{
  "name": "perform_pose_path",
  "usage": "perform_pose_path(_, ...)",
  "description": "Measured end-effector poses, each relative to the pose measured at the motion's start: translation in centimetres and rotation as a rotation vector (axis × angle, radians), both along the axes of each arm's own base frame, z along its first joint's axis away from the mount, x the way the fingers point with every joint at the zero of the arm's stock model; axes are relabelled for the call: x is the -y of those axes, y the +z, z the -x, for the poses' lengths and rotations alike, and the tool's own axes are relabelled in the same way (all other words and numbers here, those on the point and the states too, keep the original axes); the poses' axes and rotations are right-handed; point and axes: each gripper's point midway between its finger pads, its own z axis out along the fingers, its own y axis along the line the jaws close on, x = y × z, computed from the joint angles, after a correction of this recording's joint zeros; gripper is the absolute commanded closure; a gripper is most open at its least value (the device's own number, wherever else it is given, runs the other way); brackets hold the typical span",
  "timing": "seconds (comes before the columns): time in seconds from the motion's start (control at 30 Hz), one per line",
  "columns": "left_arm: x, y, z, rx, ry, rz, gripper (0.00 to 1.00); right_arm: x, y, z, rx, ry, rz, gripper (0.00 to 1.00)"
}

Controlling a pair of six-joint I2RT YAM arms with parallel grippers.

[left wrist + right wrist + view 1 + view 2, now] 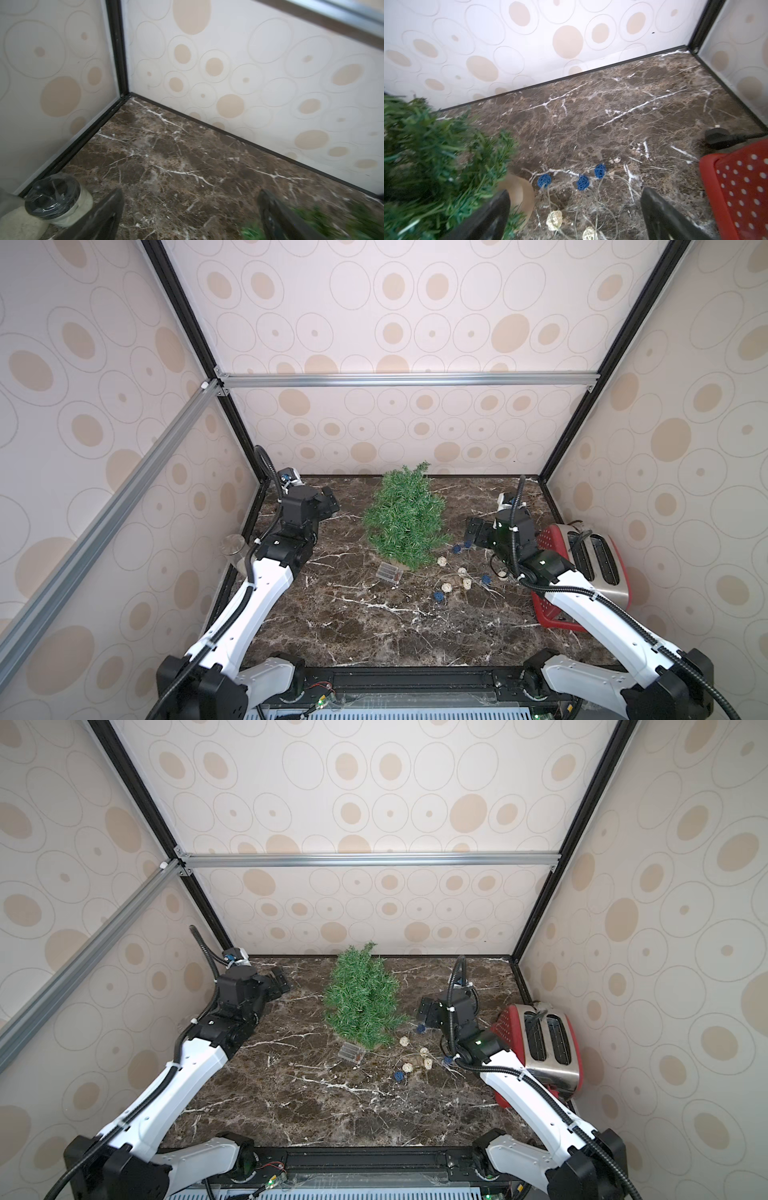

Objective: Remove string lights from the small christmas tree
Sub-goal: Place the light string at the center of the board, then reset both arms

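The small christmas tree (405, 518) (361, 1000) stands mid-table near the back, and no lights show on its branches. The string lights (446, 587) (409, 1067) lie on the marble to its right, cream and blue balls on thin wire. Their clear battery box (388, 573) rests in front of the tree's base. In the right wrist view, several balls of the string lights (582, 182) lie just beyond my right gripper (575, 207), which is open and empty. It hovers right of the tree (436, 158). My left gripper (190, 207) (328, 499) is open and empty, left of the tree.
A glass jar (235, 547) (58, 199) stands by the left wall. A silver toaster (594, 568) sits on a red perforated basket (552, 539) (737, 187) at the right wall, beside my right arm. A black plug (716, 138) lies near the basket.
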Motion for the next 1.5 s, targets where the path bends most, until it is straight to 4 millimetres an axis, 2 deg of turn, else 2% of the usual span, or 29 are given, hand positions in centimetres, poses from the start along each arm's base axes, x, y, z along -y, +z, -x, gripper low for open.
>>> perform_pose_path(0.07,-2.2,-3.7,-0.8,-0.073,0.07,-0.028,0.01,0.4,-0.2,-0.9,-0.001,-0.033,0.016,0.0)
perform_pose_path(0.13,-4.0,-7.0,-0.7,-0.148,0.121,-0.076,0.01,0.8,-0.5,-1.6,-0.004,-0.056,0.026,0.0)
perform_pose_path(0.2,-5.5,-9.3,-0.2,-0.208,0.159,-0.141,0.01,1.2,-0.7,-2.0,-0.007,-0.075,0.028,0.0)
perform_pose_path(0.3,-6.6,-10.9,0.1,-0.264,0.193,-0.249,0.01,2.2,-0.6,-2.4,0.001,-0.102,0.021,0.0)
perform_pose_path(0.5,-7.8,-13.9,-1.0,-0.32,0.223,-0.386,0.01,3.0,0.2,-2.9,0.036,-0.127,0.02,0.0)
perform_pose_path(0.67,-8.5,-14.9,-1.7,-0.364,0.234,-0.464,0.01,3.8,0.2,-2.8,0.034,-0.154,0.059,0.0)
perform_pose_path(0.87,-9.9,-13.5,-1.5,-0.387,0.32,-0.507,0.01,5.4,0.0,-2.7,0.016,-0.208,0.081,0.0)
perform_pose_path(0.97,-10.6,-13.9,-1.0,-0.383,0.346,-0.514,0.01,6.0,0.0,-2.7,0.016,-0.224,0.086,0.0)
perform_pose_path(1.13,-11.4,-19.0,2.4,-0.4,0.29,-0.491,0.01,6.5,-0.4,-3.0,0.028,-0.227,0.085,0.0)
perform_pose_path(1.27,-11.8,-20.8,4.3,-0.366,0.257,-0.447,0.0,7.2,-1.9,-3.4,0.029,-0.191,0.111,0.0)
perform_pose_path(1.4,-11.0,-19.7,2.7,-0.274,0.203,-0.408,0.01,9.2,-3.5,-3.5,0.058,-0.177,0.172,0.0)
perform_pose_path(1.5,-10.2,-19.2,1.8,-0.228,0.149,-0.386,0.01,10.5,-5.3,-2.7,0.069,-0.16,0.248,0.0)
